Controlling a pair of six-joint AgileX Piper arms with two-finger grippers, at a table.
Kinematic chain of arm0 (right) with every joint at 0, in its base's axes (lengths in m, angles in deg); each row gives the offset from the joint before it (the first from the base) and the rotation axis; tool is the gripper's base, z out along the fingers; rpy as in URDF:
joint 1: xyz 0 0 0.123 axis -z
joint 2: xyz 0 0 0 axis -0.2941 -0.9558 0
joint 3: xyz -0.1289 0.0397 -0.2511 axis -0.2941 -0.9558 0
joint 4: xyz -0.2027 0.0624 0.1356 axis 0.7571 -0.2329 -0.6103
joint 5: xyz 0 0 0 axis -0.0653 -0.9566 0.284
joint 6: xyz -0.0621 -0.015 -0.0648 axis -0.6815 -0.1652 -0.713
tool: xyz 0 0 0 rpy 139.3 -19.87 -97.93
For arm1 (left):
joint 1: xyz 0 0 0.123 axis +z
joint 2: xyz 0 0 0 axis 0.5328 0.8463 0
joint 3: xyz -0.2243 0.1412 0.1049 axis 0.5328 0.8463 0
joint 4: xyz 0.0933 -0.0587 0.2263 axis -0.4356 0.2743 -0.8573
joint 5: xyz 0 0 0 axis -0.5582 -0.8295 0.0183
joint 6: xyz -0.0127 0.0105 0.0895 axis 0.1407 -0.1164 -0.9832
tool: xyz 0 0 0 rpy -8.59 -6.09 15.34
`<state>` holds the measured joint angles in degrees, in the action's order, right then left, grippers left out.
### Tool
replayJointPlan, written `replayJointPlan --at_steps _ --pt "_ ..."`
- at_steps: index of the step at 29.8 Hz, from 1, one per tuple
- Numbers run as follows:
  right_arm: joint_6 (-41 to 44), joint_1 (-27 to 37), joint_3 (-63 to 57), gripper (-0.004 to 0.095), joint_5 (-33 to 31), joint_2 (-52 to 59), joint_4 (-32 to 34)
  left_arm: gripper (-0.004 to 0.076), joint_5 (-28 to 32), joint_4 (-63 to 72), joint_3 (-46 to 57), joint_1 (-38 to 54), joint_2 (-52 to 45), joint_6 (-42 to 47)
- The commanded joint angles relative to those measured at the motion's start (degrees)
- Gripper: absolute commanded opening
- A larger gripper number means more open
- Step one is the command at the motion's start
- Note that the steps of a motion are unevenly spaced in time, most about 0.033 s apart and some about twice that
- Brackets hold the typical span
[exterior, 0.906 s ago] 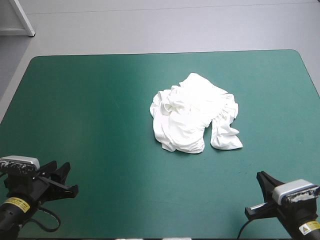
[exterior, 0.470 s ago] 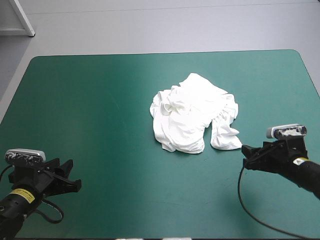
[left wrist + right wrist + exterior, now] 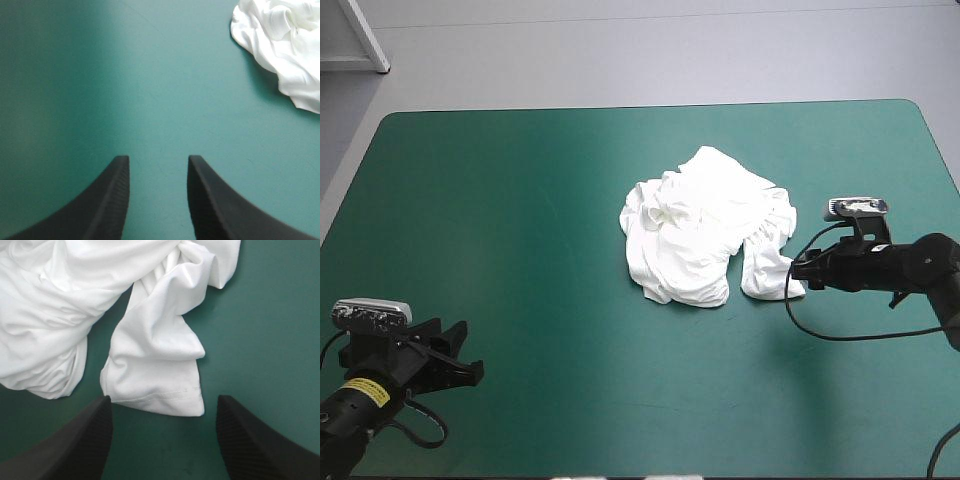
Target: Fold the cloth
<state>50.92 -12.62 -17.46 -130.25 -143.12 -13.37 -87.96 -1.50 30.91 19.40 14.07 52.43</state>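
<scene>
- High view: crumpled white short-sleeved T-shirt (image 3: 705, 225) heaped right of centre on the teal-green table cover (image 3: 500, 200); my right gripper (image 3: 796, 272) at its right edge, my left gripper (image 3: 460, 357) well apart near the table's near-left corner.
- Left wrist view: my black fingers (image 3: 107, 200) narrowly parted, empty; T-shirt (image 3: 285, 45) far ahead, off to the side.
- Right wrist view: fingers (image 3: 75, 445) wide, empty; a hemmed flap (image 3: 160, 365) lies just ahead between them.

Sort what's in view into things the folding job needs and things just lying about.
For the job: the T-shirt, a crumpled white heap; the right gripper, open, a flap's hem just ahead of it; the left gripper, open over bare cover.
Just there: the teal-green table cover, under the heap.
</scene>
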Motion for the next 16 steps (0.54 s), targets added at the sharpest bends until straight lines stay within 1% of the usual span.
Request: replayJointPlan --at_steps 1,4,6,8,12,13,14,15,16 --pt "2.7 -5.0 2.2 0.0566 4.5 -2.4 4.0 0.0291 3.3 1.1 -2.0 0.0 0.7 0.2" --pt "7.9 -9.9 2.2 0.0566 7.5 -5.7 10.9 0.0291 3.3 1.1 -2.0 0.0 0.7 0.2" --pt "10.8 -12.0 2.2 0.0566 9.1 -8.0 15.1 0.0291 3.3 1.1 -2.0 0.0 0.7 0.2" --pt "11.8 -12.7 2.2 0.0566 10.2 -9.8 16.3 0.0291 3.2 1.2 -2.0 0.0 0.7 0.2" --pt "11.8 -12.7 2.2 0.0559 11.1 -12.8 16.5 0.0291 3.0 1.2 -2.0 0.0 0.7 0.2" --pt "11.8 -12.7 2.2 0.0546 10.8 -13.3 16.5 0.0291 2.8 1.2 -1.9 0.0 0.7 0.2" --pt "11.8 -12.7 2.2 0.0512 10.4 -13.8 16.5 0.0291 2.8 1.2 -1.9 0.0 0.7 0.2" --pt "11.8 -12.7 2.2 0.0453 10.2 -14.2 16.7 0.0291 2.7 1.2 -1.9 0.0 0.7 0.2" --pt "11.8 -12.7 2.2 0.0374 10.2 -14.5 17.0 0.0291 2.8 1.2 -1.9 0.0 0.7 0.2"
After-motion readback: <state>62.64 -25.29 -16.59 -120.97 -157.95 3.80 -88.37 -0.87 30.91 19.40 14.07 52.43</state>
